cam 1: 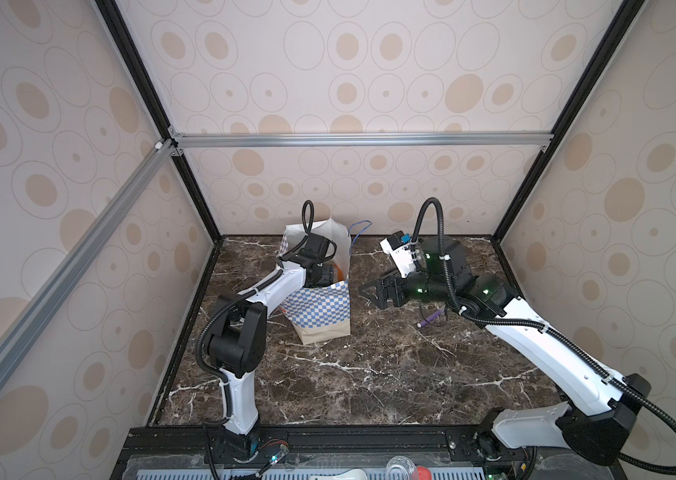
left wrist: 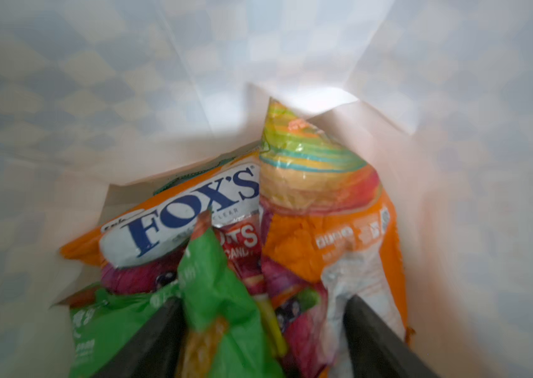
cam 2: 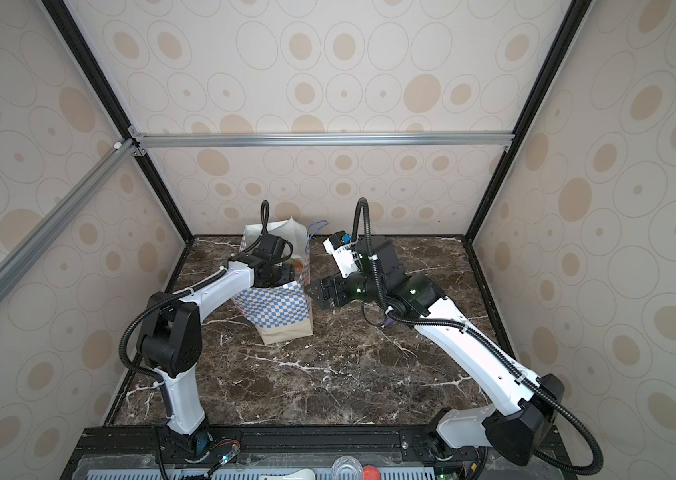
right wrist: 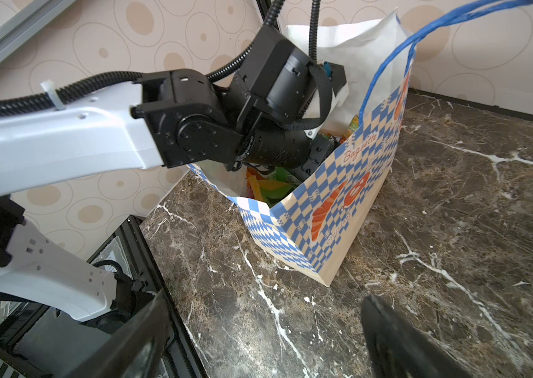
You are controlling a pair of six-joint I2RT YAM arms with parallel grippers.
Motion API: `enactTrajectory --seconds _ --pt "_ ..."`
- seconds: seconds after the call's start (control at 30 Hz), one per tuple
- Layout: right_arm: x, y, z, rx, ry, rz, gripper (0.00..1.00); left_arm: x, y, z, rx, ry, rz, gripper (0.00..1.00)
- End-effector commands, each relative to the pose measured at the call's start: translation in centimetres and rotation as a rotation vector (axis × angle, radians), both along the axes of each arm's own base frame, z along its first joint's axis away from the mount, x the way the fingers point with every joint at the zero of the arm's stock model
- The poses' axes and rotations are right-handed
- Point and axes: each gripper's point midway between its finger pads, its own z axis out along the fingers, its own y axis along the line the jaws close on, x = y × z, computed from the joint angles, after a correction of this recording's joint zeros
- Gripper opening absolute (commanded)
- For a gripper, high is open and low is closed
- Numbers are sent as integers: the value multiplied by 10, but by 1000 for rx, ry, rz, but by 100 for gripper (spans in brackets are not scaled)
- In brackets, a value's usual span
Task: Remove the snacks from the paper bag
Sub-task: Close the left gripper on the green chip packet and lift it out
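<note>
One paper bag (cam 1: 319, 316) (cam 2: 282, 311) stands upright at the back left of the dark marble table (cam 1: 369, 374). Its mouth is open, and one blue cord handle (right wrist: 389, 65) loops above the rim. All the snacks I can see are inside it.

My left gripper (left wrist: 263, 299) reaches down through the mouth. Its two jaws stand spread apart, straddling the pile, with nothing clearly pinched. The crumpled top of a green packet (left wrist: 212, 288) rises between them.

In the left wrist view I count at least four packets. They are the green one, an orange one lettered FOX'S (left wrist: 180, 222), an orange one with a striped top (left wrist: 317, 203) and a pink one (left wrist: 301, 314). They overlap, so I cannot tell the full number.

My right gripper (cam 1: 369, 293) (right wrist: 265, 353) hovers over the table just beside the bag's right side. Its two jaws are spread wide and hold nothing.

One purple pen (cam 1: 431, 319) lies on the table under my right arm.
</note>
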Motion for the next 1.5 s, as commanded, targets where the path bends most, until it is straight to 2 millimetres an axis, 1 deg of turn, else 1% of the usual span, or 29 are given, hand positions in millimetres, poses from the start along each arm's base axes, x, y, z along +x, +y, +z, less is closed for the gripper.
enactTrajectory --seconds 0.0,0.03,0.1,0.17,0.37,0.4,0.77,1.0,1.27,1.47 --pt "-5 1 1 7 -5 10 94 -30 5 -61 52 197 0 62" --pt "-5 0 1 7 -6 9 95 -30 5 -62 53 199 -1 57" --pt "-5 -1 1 2 -8 8 95 -30 4 -61 47 198 2 44" --pt "-5 0 1 1 -11 8 95 -30 4 -53 38 180 1 33" --pt "-4 2 1 9 -9 13 95 -22 4 -11 25 103 2 2" --pt "-4 3 1 9 -8 15 95 -21 4 -3 23 87 4 0" --pt "-5 0 3 10 -13 8 95 -11 9 87 -6 -94 27 0" --pt "-5 1 5 16 -15 9 95 -8 12 133 -21 -181 41 0" --pt "-4 2 5 14 -18 8 95 -3 18 176 -14 -265 65 0" --pt "-3 2 5 15 -21 8 95 -1 25 200 11 -309 86 0"
